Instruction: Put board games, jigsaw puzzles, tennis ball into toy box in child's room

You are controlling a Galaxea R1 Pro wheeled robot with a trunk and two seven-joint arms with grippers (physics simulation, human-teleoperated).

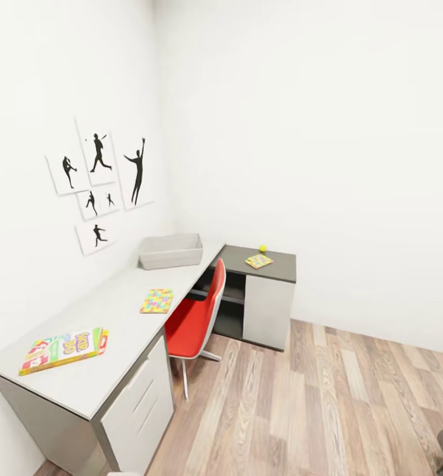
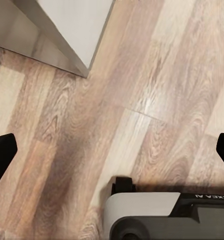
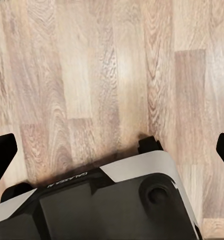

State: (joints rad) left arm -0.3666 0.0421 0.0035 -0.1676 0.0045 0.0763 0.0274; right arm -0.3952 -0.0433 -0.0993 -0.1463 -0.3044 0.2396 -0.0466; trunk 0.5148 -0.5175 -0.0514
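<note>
1. Your toy box (image 1: 170, 250) sits at the worktop's (image 1: 109, 317) far corner against the wall.
2. One board game (image 1: 64, 350) lies near the worktop's near end; one jigsaw puzzle (image 1: 157, 301) lies midway, by the front edge.
3. The second puzzle (image 1: 258, 260) and the tennis ball (image 1: 262, 248) rest on the dark side section.
4. Both grippers, left (image 2: 112, 150) and right (image 3: 112, 150), hang over the wooden floor (image 1: 327, 410), fingers spread wide, holding nothing.
</note>
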